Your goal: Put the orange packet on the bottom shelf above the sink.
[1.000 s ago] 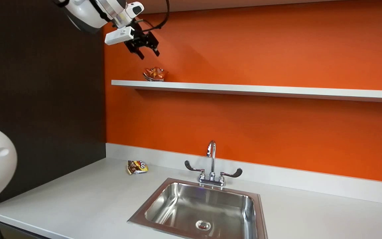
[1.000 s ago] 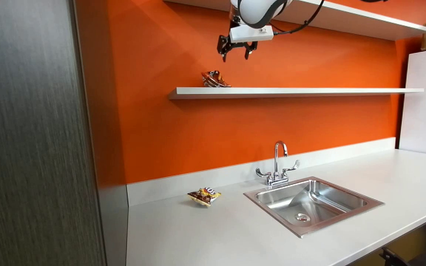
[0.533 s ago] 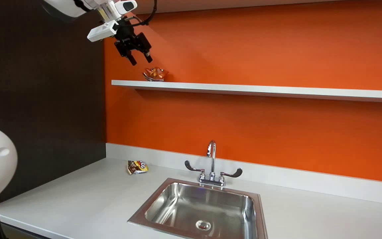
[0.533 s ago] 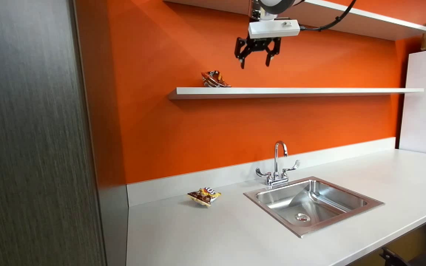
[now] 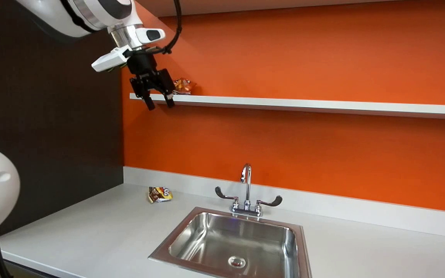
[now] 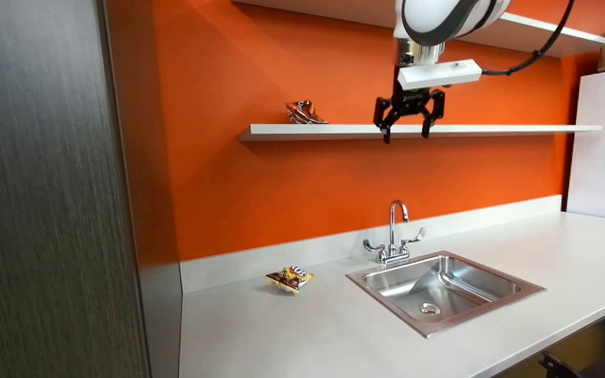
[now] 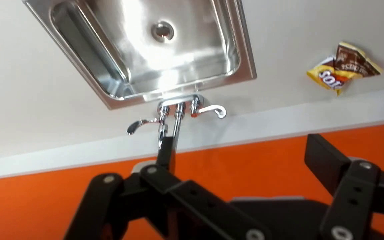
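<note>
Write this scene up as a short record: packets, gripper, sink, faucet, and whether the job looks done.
orange packet: resting on the bottom shelf, near its left end in both exterior views
gripper: jaws apart, nothing between them, clear of the orange packet
sink: set into the counter
faucet: chrome, two-handled, on the wall side of the sink
yellow-and-brown packet: on the counter, left of the sink in both exterior views
job status: nothing shows it is done, since the orange packet lies unmoved on the bottom shelf

The wall [image 5: 296,146] is orange, the bottom shelf [image 5: 303,103] is pale grey. The orange packet [image 5: 184,86] has white marks; the other packet [image 7: 345,68] is brown and yellow. The gripper [image 6: 406,136] is black.
</note>
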Controlling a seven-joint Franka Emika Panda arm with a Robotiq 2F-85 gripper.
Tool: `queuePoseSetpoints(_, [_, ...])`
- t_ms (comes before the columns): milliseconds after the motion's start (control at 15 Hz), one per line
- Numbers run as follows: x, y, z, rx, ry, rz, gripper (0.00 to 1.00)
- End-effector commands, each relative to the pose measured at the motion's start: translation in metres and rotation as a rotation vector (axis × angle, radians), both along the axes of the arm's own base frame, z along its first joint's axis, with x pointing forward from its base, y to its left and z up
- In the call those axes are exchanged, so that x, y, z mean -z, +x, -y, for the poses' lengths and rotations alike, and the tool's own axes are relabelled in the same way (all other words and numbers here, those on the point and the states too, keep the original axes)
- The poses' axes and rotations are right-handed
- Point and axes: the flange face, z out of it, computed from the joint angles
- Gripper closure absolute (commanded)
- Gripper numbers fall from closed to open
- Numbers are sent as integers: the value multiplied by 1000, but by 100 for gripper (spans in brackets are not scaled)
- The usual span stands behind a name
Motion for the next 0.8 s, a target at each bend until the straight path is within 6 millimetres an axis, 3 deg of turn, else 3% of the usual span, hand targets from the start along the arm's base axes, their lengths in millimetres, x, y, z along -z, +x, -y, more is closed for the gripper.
queuePoseSetpoints(0, [43, -29, 23, -27, 14, -110, 0])
queuePoseSetpoints(400, [122, -54, 50, -255, 93, -261, 0])
queuePoseSetpoints(667, [159, -69, 59, -373, 114, -319, 0])
queuePoseSetpoints(733, [153, -56, 61, -387, 110, -334, 0])
